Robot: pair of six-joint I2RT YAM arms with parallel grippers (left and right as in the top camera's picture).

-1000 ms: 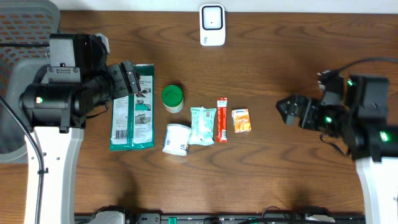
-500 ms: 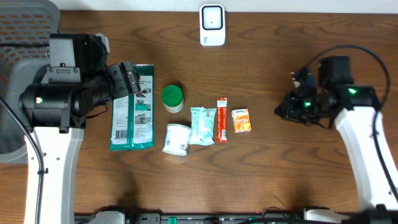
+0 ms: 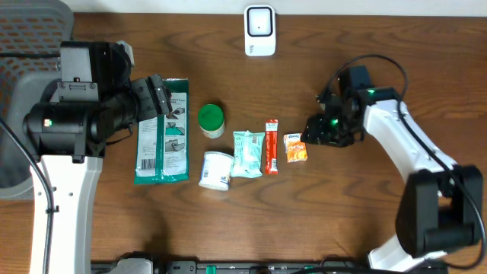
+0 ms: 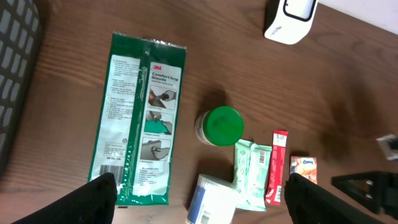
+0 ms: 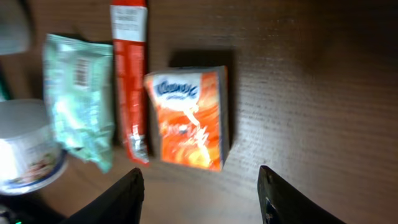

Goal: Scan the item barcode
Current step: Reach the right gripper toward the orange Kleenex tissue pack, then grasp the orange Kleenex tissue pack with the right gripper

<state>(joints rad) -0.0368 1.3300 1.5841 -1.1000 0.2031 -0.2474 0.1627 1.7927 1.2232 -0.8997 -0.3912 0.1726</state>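
Note:
A white barcode scanner point(image 3: 259, 30) stands at the table's far edge. A row of items lies mid-table: a green gloves pack point(image 3: 163, 133), a green-lidded jar point(image 3: 211, 120), a white tub point(image 3: 216, 169), a mint tissue pack point(image 3: 248, 154), a red stick sachet point(image 3: 271, 147) and an orange tissue pack point(image 3: 295, 147). My right gripper point(image 3: 313, 131) hovers just right of the orange tissue pack point(image 5: 189, 118), and in the wrist view it point(image 5: 200, 186) is open and empty. My left gripper point(image 4: 200, 193) is open above the gloves pack point(image 4: 137, 118), holding nothing.
A grey plastic basket point(image 3: 30, 38) stands at the table's left end. Bare wooden tabletop point(image 3: 358, 205) spreads right of and in front of the items. The scanner point(image 4: 289, 18) shows at the top of the left wrist view.
My right arm has swung left across the table and now stands beside the orange tissue pack. The left arm and all the items have stayed put.

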